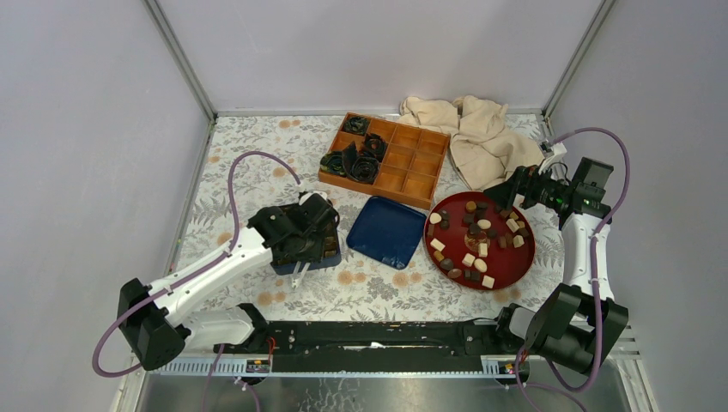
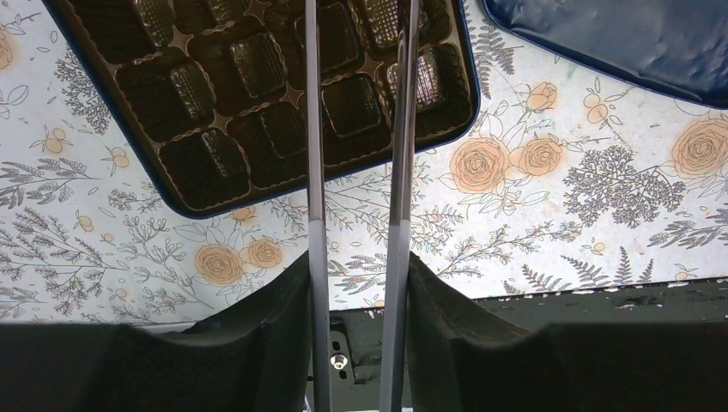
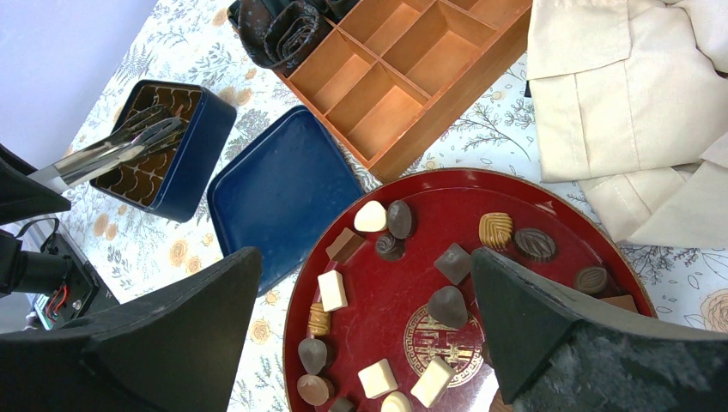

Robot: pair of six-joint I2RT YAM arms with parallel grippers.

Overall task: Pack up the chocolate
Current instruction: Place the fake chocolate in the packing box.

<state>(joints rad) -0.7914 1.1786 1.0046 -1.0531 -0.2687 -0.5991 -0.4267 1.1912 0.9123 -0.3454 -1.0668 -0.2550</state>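
The chocolate lies loose on a round red plate: dark, mid-brown and cream-white pieces. My right gripper hangs open above the plate's back rim, with nothing between its fingers. My left gripper is shut on metal tongs. Their two blades stand apart and bare, reaching over a dark moulded tray of hollow cells in a blue box. In the top view the left gripper covers most of that box.
The blue lid lies flat between box and plate. Behind it stands a wooden divided box with black crumpled paper cups in its left cells. A beige cloth is bunched at the back right. Walls close three sides.
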